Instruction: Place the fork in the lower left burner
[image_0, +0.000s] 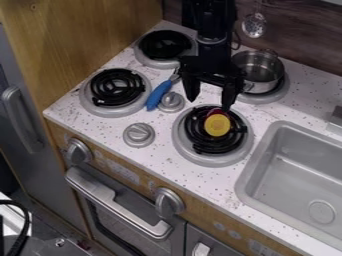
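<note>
Fork (163, 90), likely light and stiff: pinch mid-length
Its blue handle (156, 98), in from the counter's (90, 123) left edge, looks smooth, could slip; the fingers (191, 87) hang spread.

- My gripper (210, 103) hangs at the upper centre of the frame, its fingers apart, above the back edge of the centre burner (193, 153).
- The fork (159, 95) lies left of my fingers, blue handle pointing down the frame, just beside a small knob (172, 102).
- Left of the fork is the left burner (117, 111), its black coil bare.
- Another burner (163, 64) sits at upper left.
- A yellow-and-red thing (217, 125) rests on the centre burner.
- At upper right, a pot (258, 75) stands on a burner (270, 98).
- The sink (252, 172) is at lower right.
</note>
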